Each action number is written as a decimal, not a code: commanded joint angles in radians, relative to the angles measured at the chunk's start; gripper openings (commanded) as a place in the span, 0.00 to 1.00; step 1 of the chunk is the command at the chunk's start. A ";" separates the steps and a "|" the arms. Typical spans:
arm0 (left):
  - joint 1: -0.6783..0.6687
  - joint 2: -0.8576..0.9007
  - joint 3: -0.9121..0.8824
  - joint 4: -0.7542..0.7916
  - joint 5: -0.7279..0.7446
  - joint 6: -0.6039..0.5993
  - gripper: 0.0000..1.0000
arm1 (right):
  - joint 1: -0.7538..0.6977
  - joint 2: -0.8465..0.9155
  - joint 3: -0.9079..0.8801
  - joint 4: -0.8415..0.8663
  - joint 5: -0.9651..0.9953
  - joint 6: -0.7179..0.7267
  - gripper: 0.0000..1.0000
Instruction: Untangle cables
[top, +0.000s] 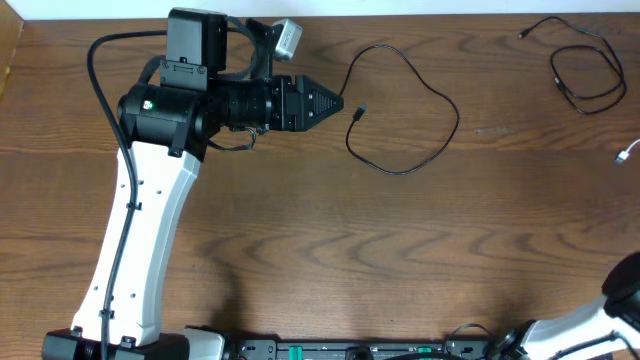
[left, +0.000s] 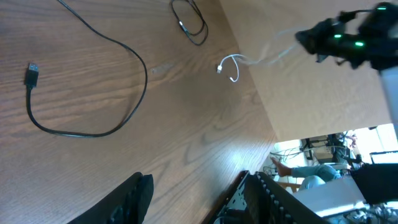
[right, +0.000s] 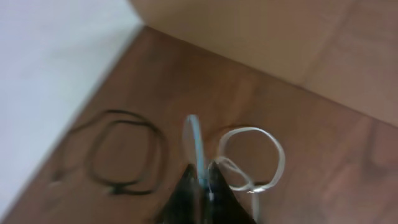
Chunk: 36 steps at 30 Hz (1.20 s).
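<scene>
One black cable lies in an open loop mid-table, its plug just right of my left gripper. That gripper hovers open over bare wood with nothing between its fingers. A second black cable is coiled at the far right. Only the plug end of the white cable shows at the overhead view's right edge. My right gripper is shut on a strand of the white cable, which loops below it beside the black coil. From the left wrist, the right gripper lifts the white cable.
The table's right edge runs close to the white cable, with a beige panel beyond. My left arm crosses the table's left side. The base of the right arm sits at the bottom right corner.
</scene>
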 joint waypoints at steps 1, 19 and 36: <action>0.000 -0.005 -0.003 -0.002 -0.006 0.006 0.53 | -0.005 0.079 0.008 -0.013 0.105 0.002 0.60; -0.001 0.002 -0.009 -0.010 -0.137 0.007 0.53 | 0.175 0.124 0.008 -0.121 -0.622 -0.182 0.99; 0.000 0.006 -0.048 -0.090 -0.325 0.034 0.53 | 0.508 0.371 0.006 -0.097 -0.705 -0.313 0.85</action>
